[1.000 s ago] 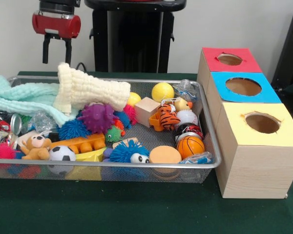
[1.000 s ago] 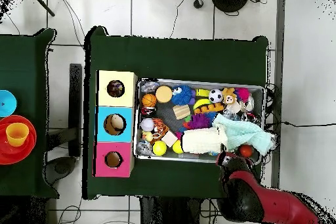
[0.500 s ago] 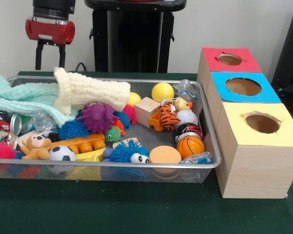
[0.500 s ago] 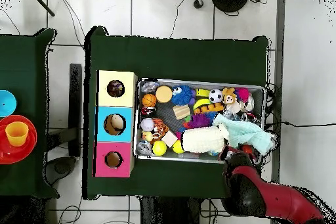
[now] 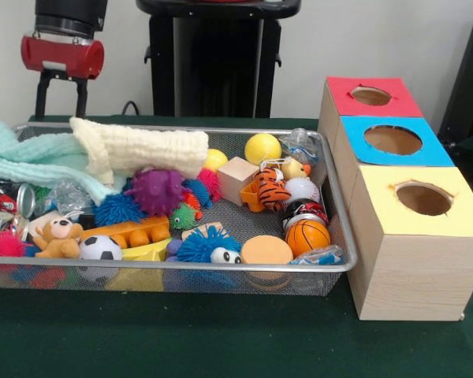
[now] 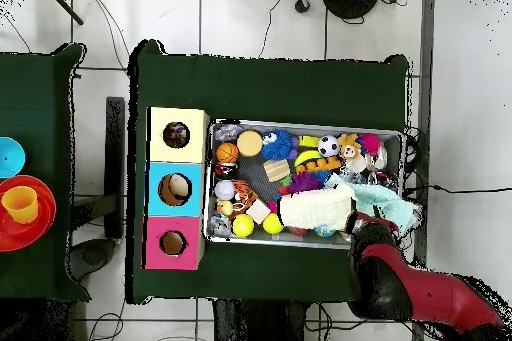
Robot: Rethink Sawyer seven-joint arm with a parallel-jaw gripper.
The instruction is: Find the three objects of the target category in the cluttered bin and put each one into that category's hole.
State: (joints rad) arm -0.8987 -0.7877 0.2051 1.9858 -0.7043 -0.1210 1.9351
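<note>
Front view gives you no writing that can be read. The gripper [image 5: 60, 96] hangs above the far left corner of the bin [image 5: 221, 268], fingers spread and holding nothing, just behind the cream towel [image 5: 142, 150]. A crinkled wad [image 5: 67, 195] lies under the mint towel [image 5: 31, 157]. The yellow box's hole [image 5: 423, 198] is well apart, at right.

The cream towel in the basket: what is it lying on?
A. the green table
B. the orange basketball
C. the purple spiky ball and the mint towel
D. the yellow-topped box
C: in the front view the cream towel drapes over the purple spiky ball and the edge of the mint towel, far from the basketball.
</note>
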